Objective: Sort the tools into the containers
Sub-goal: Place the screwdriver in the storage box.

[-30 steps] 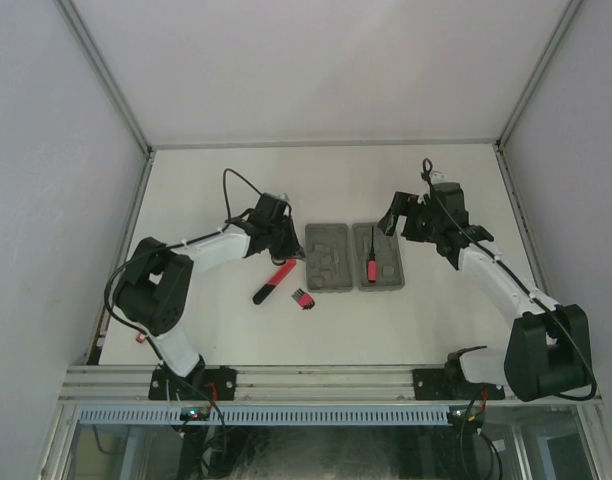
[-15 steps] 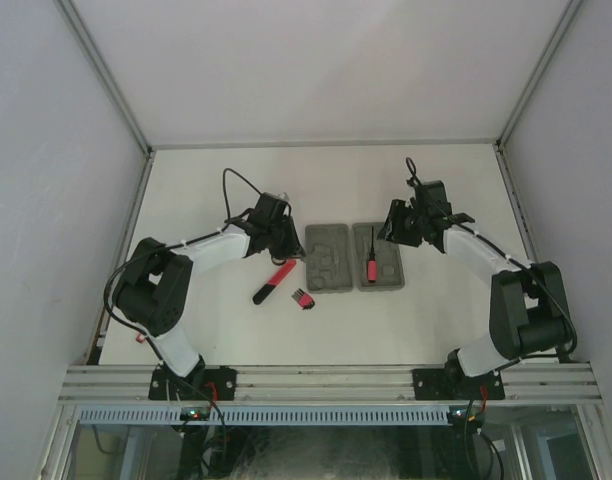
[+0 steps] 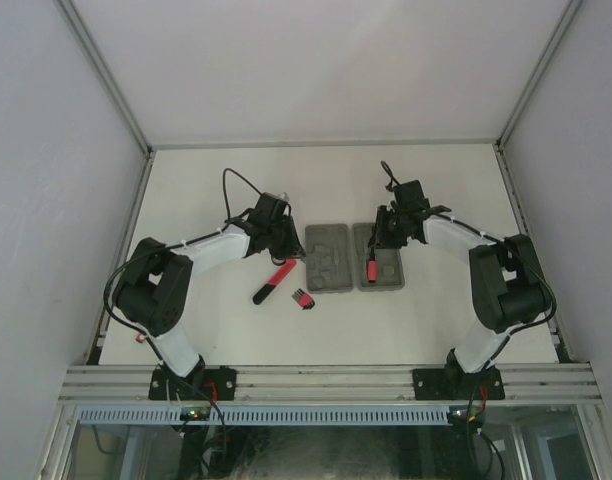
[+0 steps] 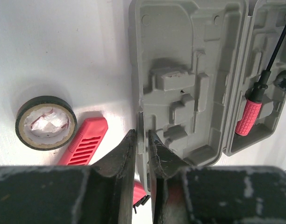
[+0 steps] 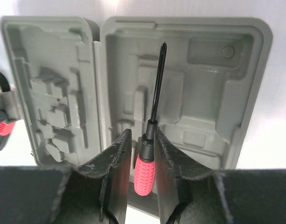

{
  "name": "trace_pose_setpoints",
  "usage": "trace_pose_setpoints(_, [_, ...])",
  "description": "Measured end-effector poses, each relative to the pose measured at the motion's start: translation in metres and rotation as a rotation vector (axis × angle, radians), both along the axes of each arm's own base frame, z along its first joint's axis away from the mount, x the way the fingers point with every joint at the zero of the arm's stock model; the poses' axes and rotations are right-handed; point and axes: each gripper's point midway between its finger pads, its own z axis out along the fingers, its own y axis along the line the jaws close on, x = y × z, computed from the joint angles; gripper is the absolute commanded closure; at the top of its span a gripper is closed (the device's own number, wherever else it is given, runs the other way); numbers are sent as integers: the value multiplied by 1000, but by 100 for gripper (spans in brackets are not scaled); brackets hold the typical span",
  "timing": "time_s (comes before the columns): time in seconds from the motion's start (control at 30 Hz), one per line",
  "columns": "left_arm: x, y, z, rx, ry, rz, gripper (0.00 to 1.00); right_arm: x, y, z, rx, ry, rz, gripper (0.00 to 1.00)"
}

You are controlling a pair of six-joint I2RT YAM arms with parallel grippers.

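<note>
The grey tool case point(image 3: 328, 262) lies open on the table, both halves up. A red-handled screwdriver point(image 5: 145, 172) lies in the right half point(image 5: 218, 93). My right gripper point(image 5: 143, 137) is open over its black collar. My left gripper point(image 4: 142, 137) pinches the left half's outer wall point(image 4: 133, 56), one finger inside and one outside. A longer red-black tool point(image 3: 274, 280) and a red-black hex key set point(image 3: 303, 297) lie left of the case. A black ring point(image 4: 45, 122) sits beside the red tool point(image 4: 84, 143).
The moulded recesses of the left half point(image 4: 180, 107) hold nothing. The black ring is hidden under the left arm in the top view. White walls and metal rails point(image 3: 136, 135) bound the table at the back and sides.
My right arm has swung left from beyond the case's right side to over the screwdriver, and its jaws have not yet closed round the handle. My left arm has stayed at the case's left wall.
</note>
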Motion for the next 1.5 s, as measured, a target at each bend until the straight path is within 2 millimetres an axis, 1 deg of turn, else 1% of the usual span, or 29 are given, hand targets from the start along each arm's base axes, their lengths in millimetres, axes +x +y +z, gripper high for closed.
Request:
trace_pose_setpoints(0.17, [0, 0, 0, 0, 0, 0, 80, -9, 3, -14, -58, 43, 25, 83])
trace_pose_setpoints(0.3, [0, 0, 0, 0, 0, 0, 80, -11, 5, -17, -85, 55, 45, 89])
trace_pose_setpoints(0.57, [0, 0, 0, -1, 1, -1, 80, -16, 4, -23, -123, 91, 70, 92])
trace_pose_setpoints(0.87, [0, 0, 0, -1, 1, -1, 80, -20, 3, -22, -160, 117, 80, 91])
trace_pose_setpoints(1.07, [0, 0, 0, -1, 1, -1, 80, -21, 2, -23, -169, 120, 80, 84])
trace_pose_setpoints(1.13, [0, 0, 0, -1, 1, -1, 80, -21, 2, -22, -173, 114, 82, 81])
trace_pose_setpoints(1.2, [0, 0, 0, -1, 1, -1, 80, -20, 2, -18, -179, 99, 84, 80])
trace_pose_setpoints(1.23, [0, 0, 0, -1, 1, -1, 80, -19, 2, -11, -180, 75, 83, 80])
trace_pose_setpoints(1.4, [0, 0, 0, -1, 1, -1, 79, -16, 6, 6, -183, 14, 84, 81])
trace_pose_setpoints(1.5, [0, 0, 0, -1, 0, -1, 79, -17, 6, 7, -197, 11, 84, 82])
